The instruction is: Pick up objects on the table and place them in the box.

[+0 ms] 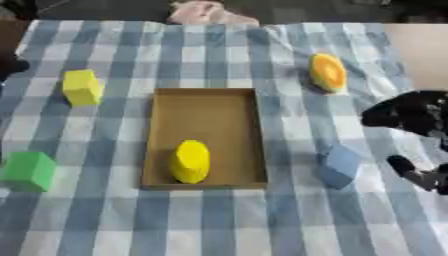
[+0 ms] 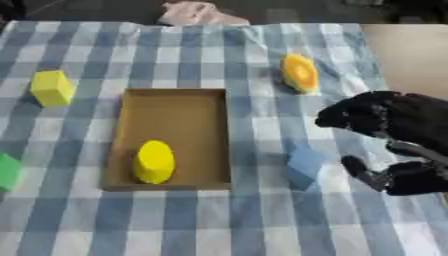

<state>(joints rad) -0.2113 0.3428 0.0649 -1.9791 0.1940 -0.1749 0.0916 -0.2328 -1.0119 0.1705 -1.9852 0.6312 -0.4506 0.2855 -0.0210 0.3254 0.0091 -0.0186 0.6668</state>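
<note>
Nearest you, the blue-and-white checked tablecloth (image 1: pixel 219 225) runs bare across the front of the table.

Your right hand (image 2: pixel 398 145) comes in from the right edge, hovering over the cloth. Fingers (image 2: pixel 350 114) reach toward the centre and curl downward, the thumb (image 2: pixel 360 172) set apart below them. The hand is partly open and has hold of nothing. The blue block (image 2: pixel 305 166) sits just beside it on the inner side, between the thumb and the box; you cannot tell from these views whether thumb and block touch.

At the far left edge, level with the front of the box, the green cube (image 1: pixel 29 171) rests on the cloth, partly cut off in the right eye view.

The cardboard box (image 1: pixel 159 135) lies in the middle, long side running away from you, open top. A yellow cylinder-like block stands inside it at the near end, close to the front wall. The rest of the box floor is bare cardboard.

Further back on the left, the yellow block (image 1: pixel 82 87) stands on the cloth, well apart from the box.

Further back on the right, the orange and yellow disc-shaped piece (image 1: pixel 328 72) sits tilted on its edge, beyond your right hand.

A dark shape (image 1: pixel 10 66) shows at the left edge; you cannot tell what it is.

At the far edge lies a pale pink bundle (image 1: pixel 210 14).
</note>
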